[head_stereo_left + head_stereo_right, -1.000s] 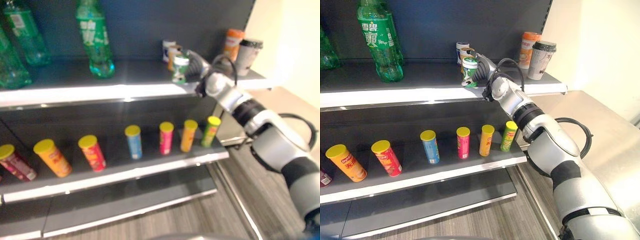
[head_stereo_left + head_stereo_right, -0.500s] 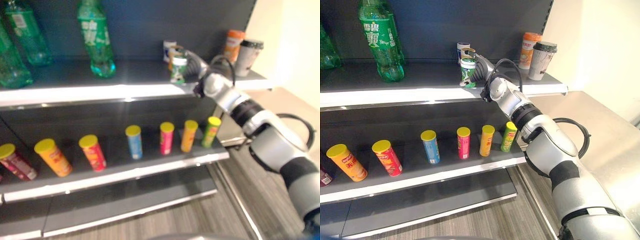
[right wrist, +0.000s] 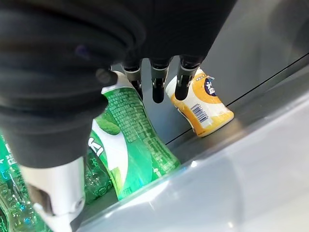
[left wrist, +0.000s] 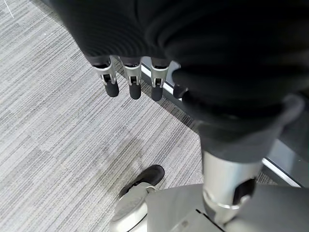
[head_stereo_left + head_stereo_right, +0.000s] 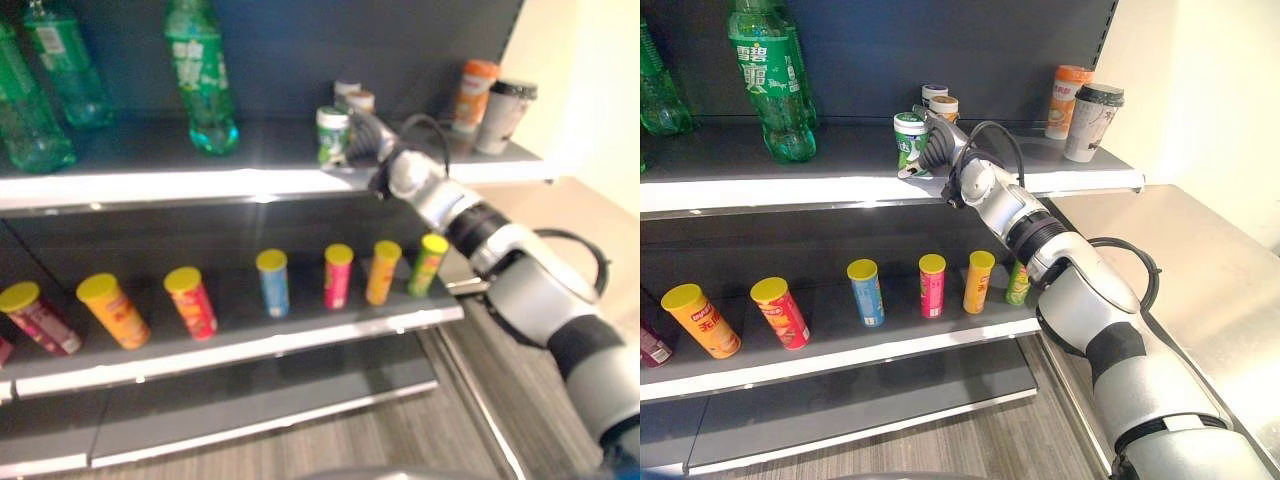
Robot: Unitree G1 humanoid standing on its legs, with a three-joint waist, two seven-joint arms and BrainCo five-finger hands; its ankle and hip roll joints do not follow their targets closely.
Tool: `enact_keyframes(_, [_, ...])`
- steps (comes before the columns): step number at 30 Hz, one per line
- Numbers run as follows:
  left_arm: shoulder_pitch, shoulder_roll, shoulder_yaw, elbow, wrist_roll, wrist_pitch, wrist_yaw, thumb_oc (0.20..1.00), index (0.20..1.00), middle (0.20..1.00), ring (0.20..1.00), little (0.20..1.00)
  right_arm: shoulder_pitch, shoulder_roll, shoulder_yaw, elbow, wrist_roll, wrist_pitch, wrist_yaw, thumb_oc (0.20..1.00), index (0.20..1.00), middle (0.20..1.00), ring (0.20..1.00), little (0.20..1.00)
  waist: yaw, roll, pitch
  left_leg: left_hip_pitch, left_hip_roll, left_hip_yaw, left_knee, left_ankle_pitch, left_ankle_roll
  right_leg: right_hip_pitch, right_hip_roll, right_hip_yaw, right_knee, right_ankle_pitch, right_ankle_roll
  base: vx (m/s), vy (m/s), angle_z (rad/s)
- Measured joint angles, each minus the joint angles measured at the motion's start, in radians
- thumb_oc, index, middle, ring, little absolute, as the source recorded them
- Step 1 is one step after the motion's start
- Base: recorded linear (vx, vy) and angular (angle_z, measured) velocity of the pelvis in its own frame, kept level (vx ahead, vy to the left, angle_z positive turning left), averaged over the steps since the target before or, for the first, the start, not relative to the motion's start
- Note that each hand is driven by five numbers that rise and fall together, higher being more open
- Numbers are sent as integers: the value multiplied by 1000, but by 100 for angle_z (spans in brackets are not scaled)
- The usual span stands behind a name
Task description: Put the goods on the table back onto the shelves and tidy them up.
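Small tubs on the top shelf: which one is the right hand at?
The green-and-white tub, standing in front; the right hand is open beside it. The orange-and-white tub stands behind, untouched.

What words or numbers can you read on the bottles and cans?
Nothing is clear enough to quote.
tall green plastic bottle: white label characters, too small.
green-and-white canister, beside the right robot hand: print blurred.
orange-and-white canister: barcode and tiny print, unreadable.
yellow-lidded blue tube and its neighbours: print too small.

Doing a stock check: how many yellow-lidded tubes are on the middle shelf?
7, in one row from left to right: dark red, orange, red, blue, pink, second orange, green. More may be cut off at the left edge.
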Motion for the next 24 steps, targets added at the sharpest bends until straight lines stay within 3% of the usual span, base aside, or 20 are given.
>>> enact_keyframes(6, [-1, 0, 1, 0, 0, 0, 0, 1000, 1000, 1000, 1000, 1000, 0, -15, 1, -3, 0, 1, 4, 1000, 1000, 1000, 1000, 1000, -12, 0, 0, 0, 0, 1, 0, 0, 0, -1, 0, 1, 0, -1, 1, 0, 0, 0])
enact_keyframes(12, [-1, -4, 13, 0, 0, 2, -1, 1000, 1000, 1000, 1000, 1000, -8, -173, 11, -218, -9, 1, 0, 1000, 1000, 1000, 1000, 1000, -35, 7, 4, 0, 0, 19, 0, 1, 1, -10, 1, 13, 0, 1, 0, 0, 2, -7])
enact_keyframes(15, [2, -11, 68, 0, 0, 7, -7, 1000, 1000, 1000, 1000, 1000, -8, -287, 7, -446, -28, 8, -7, 1000, 1000, 1000, 1000, 1000, -62, 19, 13, -1, -1, 37, 0, 0, 1, -18, 3, 32, 0, 4, 3, -4, 4, -16])
enact_keyframes(19, [1, -23, 107, -1, 0, 9, -12, 1000, 1000, 1000, 1000, 1000, -1, -382, -58, -656, -50, -9, -25, 1000, 1000, 1000, 1000, 1000, -81, 39, 26, 13, -2, 61, -1, -3, 3, -11, 5, 51, -5, 4, 7, 7, 3, -17])
enact_keyframes(24, [-1, -31, 143, -2, 0, 12, -9, 1000, 1000, 1000, 1000, 1000, 21, -481, -108, -785, -66, -29, -43, 1000, 1000, 1000, 1000, 1000, -97, 44, 29, 18, -3, 78, -7, -6, -1, -11, 5, 60, -6, 0, 13, 2, 3, -6])
